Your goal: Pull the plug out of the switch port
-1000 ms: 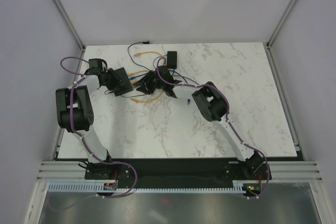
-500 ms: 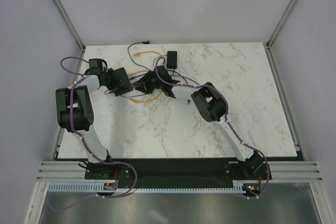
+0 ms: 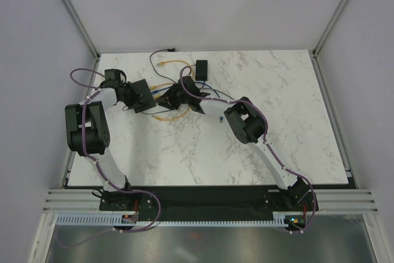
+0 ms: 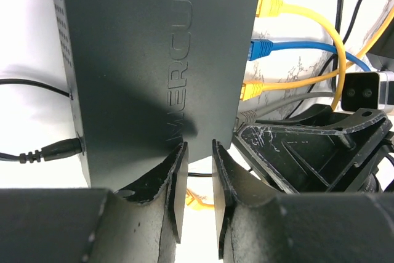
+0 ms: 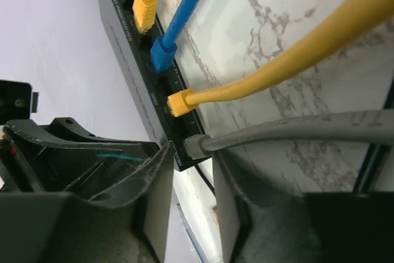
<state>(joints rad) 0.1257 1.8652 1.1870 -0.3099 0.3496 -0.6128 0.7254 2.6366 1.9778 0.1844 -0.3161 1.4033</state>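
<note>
The switch [image 3: 143, 93] is a flat matte-black box [image 4: 154, 60] at the table's back left. Its port edge [image 5: 126, 47] holds a yellow plug [image 5: 144, 7], a blue one [image 5: 162, 53], another yellow one [image 5: 180, 101] and a grey plug [image 5: 196, 146] at the corner [image 4: 245, 117], all seated. My right gripper [image 5: 189, 170] [image 3: 175, 98] stands open, its jaws on either side of the grey plug with small gaps. My left gripper [image 4: 198, 152] [image 3: 135, 95] is open at the box's near edge, with the box's edge, a black cord and a yellow cable end showing between its fingers.
A small black adapter block [image 3: 201, 68] with a thin black cord lies to the right of the switch. A black power lead [image 4: 58, 149] enters the box's opposite edge. Yellow, blue and grey cables [image 4: 320, 35] loop over the marble between the two grippers. A side wall stands close on the left.
My right gripper has edged left toward the switch and its jaws have narrowed around the grey plug. The left gripper has closed slightly; the box has not moved.
</note>
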